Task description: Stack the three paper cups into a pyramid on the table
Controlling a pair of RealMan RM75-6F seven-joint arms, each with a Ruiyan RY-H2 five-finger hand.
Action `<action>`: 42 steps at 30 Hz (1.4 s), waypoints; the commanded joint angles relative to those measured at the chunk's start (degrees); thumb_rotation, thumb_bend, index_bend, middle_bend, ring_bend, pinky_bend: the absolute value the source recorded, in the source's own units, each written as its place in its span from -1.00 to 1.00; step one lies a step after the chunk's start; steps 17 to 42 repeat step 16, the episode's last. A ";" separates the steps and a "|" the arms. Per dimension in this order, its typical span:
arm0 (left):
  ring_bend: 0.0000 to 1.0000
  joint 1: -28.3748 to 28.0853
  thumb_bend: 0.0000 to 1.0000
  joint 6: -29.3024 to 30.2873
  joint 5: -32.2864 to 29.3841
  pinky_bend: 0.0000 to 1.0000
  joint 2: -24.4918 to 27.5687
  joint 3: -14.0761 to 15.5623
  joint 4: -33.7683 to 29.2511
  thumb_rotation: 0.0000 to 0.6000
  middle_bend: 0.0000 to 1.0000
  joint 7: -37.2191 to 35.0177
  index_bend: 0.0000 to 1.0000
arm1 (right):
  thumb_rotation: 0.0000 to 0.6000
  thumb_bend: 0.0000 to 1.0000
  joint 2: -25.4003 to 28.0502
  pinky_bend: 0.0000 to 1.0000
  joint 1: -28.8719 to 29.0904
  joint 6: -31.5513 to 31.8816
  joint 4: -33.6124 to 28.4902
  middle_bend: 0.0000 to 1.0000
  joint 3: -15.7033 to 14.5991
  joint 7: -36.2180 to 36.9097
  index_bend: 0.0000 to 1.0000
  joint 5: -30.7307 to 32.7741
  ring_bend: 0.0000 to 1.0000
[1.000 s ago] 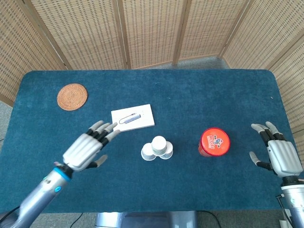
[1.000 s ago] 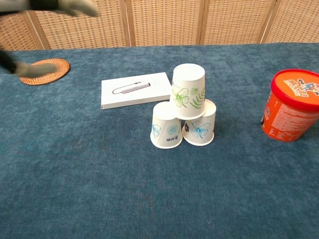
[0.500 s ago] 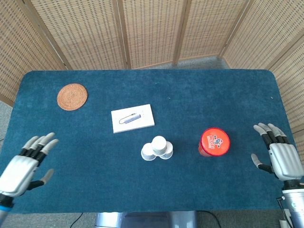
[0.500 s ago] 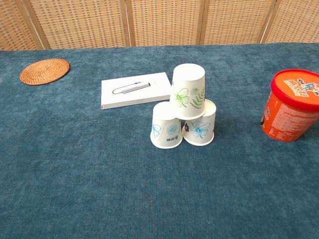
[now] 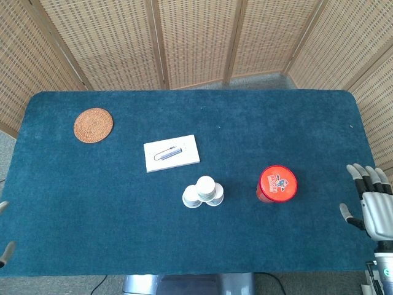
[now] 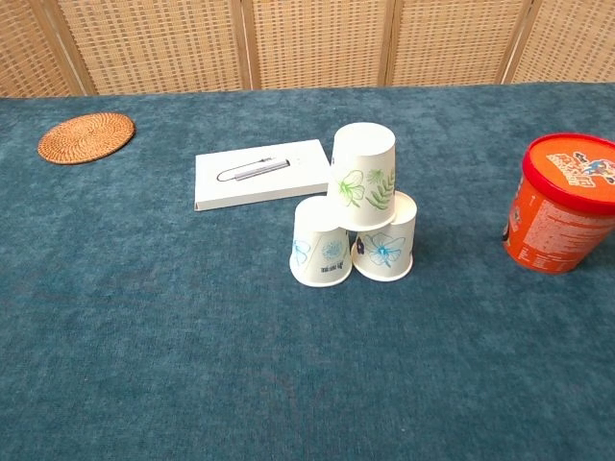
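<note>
Left hand [image 5: 5, 251] withdrawn since a second ago to bare fingertips at the table's near-left edge; pose not readable. Right hand [image 5: 374, 203] drawn back to the right edge, fingers spread, empty. Pyramid judged complete: top paper cup [image 6: 362, 188], upturned, green leaf print, seated on left base cup [image 6: 321, 243] and right base cup [image 6: 385, 241], touching, mid-table [image 6: 144, 336]. Next move judged: nothing but staying clear. Thin tapered paper on blue felt. Nearby: flat white box [image 6: 261, 173], red-lidded tub [image 6: 562, 203], woven coaster [image 6: 86, 136].

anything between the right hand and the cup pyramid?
Yes: the red tub stands between the right hand and the cup pyramid, clear of both. Head view shows it.
</note>
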 commanded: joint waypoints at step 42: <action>-1.00 4.83 -0.10 -0.99 1.21 -1.00 -3.90 -3.63 4.65 1.00 -1.00 -1.79 -1.00 | 1.00 -0.24 -0.82 -1.00 -2.08 1.12 0.81 -1.00 -1.55 2.59 -0.96 -3.13 -1.00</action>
